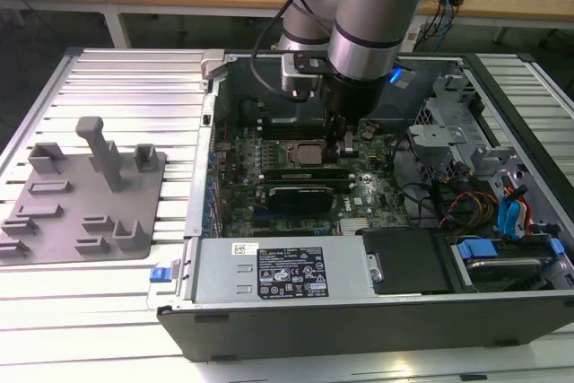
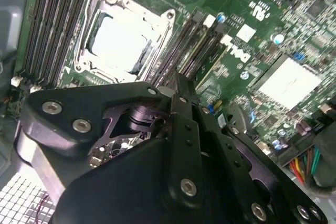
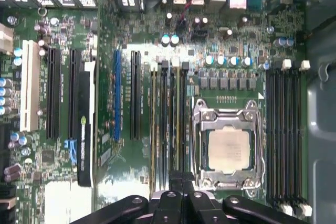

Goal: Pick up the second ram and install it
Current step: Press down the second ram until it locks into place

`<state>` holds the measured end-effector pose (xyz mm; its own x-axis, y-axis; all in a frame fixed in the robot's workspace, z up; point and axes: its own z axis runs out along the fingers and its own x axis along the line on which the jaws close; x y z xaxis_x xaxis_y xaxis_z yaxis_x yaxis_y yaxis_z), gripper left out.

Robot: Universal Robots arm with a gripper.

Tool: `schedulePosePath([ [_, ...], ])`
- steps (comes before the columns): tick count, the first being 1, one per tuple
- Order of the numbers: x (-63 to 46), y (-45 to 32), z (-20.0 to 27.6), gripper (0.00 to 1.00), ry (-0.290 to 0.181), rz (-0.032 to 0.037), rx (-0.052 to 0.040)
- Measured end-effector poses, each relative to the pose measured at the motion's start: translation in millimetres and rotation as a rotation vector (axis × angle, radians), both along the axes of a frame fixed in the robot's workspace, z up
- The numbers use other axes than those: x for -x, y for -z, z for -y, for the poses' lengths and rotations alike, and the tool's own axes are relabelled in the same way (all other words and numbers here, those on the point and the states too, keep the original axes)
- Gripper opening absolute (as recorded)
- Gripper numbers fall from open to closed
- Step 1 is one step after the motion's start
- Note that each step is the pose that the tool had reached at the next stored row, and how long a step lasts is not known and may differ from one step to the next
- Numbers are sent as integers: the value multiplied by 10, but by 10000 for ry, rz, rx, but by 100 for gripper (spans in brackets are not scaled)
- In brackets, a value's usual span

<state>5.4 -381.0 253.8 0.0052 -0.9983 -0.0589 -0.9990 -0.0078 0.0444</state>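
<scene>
"One stick is what matters here, the second ram [image 2: 212, 61]. Where has it got to?"

"Inside the computer case [image 1: 359, 320]. In the second wrist view it is the thin green-edged board standing on edge in the slot bank just beside the processor socket [image 2: 123, 38], right of centre in the frame."

"And which way does it lie from the gripper [image 2: 181, 90]?"

"Directly under and ahead of it. Its long axis follows the slots, parallel to the socket's side, and its lower-left end meets the fingertips. In the first wrist view the gripper [image 3: 181, 195] sits at the bottom centre, square over those same slots."

"Are the fingers open?"

"No, they're drawn together with barely a seam between them. I can't tell whether they pinch the board's top edge or just bear down on it."

"How is the arm set?"

"In the exterior view it comes in from the top centre of the frame, wrist pointing straight down into the case. The grey tray [image 1: 90, 221] lies well apart, at the exterior view's left."
</scene>
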Motion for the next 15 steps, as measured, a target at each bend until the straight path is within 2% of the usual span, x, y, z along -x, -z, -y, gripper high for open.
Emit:
schedulePosePath([
  [1, -19, 0, 0, 8, 1, 0, 0],
  [4, -236, 1, 0, 8, 0, 0, -1],
  [5, -274, 1, 0, 8, 1, -1, -1],
  [8, -281, 6, 0, 8, 1, 1, -3],
  [12, -281, 120, 0, 8, 1, 1, -2],
  [14, -281, 130, 1, 8, 1, 0, 1],
  [15, -281, 163, -1, 8, 1, 0, -3],
])
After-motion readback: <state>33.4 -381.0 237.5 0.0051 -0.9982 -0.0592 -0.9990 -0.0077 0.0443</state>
